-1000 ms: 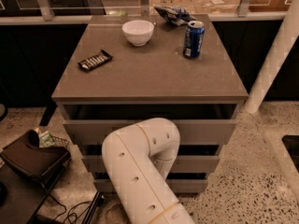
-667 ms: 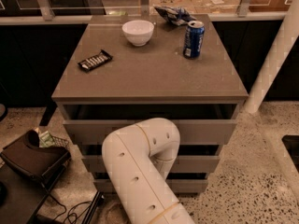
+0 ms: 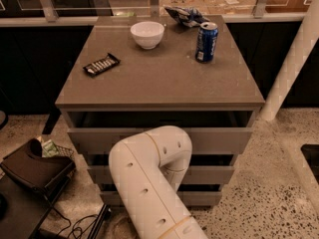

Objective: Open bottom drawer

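– Camera view: where is your end effector?

– I can't see it. It is hidden behind the bend of my white arm (image 3: pixel 149 183), somewhere low in front of the drawer fronts. Whether it is apart, together or clamped on anything, I cannot tell.

– And the arm itself?

– It rises from the lower edge of the frame, bends at a rounded elbow and turns back down toward the cabinet. It covers the middle of the two lower fronts.

– The bottom drawer?

– The bottom drawer (image 3: pixel 202 198) is the lowest grey strip, just above the speckled floor (image 3: pixel 259 193). I see only its right part and a sliver on the left; the arm hides its centre and handle. I cannot tell if it is pulled out. Above it sit the middle drawer (image 3: pixel 212 175) and the top drawer (image 3: pixel 222 140).

– What is on the desk?

– The desk (image 3: pixel 159 83) carries a white bowl (image 3: pixel 147 34) at the back, a blue can (image 3: pixel 206 42) upright to its right, a crumpled snack bag (image 3: pixel 185 15) behind the can, and a dark wrapped bar (image 3: pixel 101 64) lying near the left edge, well apart from the others.

– Anything around it?

– A black bag (image 3: pixel 35 168) on the floor to the left, and a white post (image 3: pixel 291 59) leaning to the right.
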### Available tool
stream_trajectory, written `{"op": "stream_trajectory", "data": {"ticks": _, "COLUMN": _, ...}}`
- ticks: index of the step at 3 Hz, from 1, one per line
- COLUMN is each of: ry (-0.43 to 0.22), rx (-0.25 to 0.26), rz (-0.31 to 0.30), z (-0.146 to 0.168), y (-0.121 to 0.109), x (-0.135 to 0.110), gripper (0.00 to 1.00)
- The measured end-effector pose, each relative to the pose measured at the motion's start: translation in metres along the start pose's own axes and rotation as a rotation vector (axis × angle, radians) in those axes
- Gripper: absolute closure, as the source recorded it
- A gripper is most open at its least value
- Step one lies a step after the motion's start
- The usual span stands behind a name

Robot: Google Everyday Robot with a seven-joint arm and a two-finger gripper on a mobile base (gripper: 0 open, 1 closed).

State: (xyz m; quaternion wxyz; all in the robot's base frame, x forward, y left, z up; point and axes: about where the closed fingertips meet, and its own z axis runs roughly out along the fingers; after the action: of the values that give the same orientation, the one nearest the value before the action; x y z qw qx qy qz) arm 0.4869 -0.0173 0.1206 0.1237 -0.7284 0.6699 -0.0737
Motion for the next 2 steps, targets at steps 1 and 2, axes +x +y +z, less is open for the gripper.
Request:
{"op": "stream_trajectory", "data": {"ticks": 1, "ry": 0.000, "rx": 0.000, "rz": 0.000, "z": 0.0000, "y": 0.0000, "x": 0.0000, "gripper": 0.14}}
{"op": "stream_trajectory", "data": {"ticks": 2, "ry": 0.000, "rx": 0.000, "rz": 0.000, "z": 0.0000, "y": 0.0000, "x": 0.0000, "gripper": 0.00}}
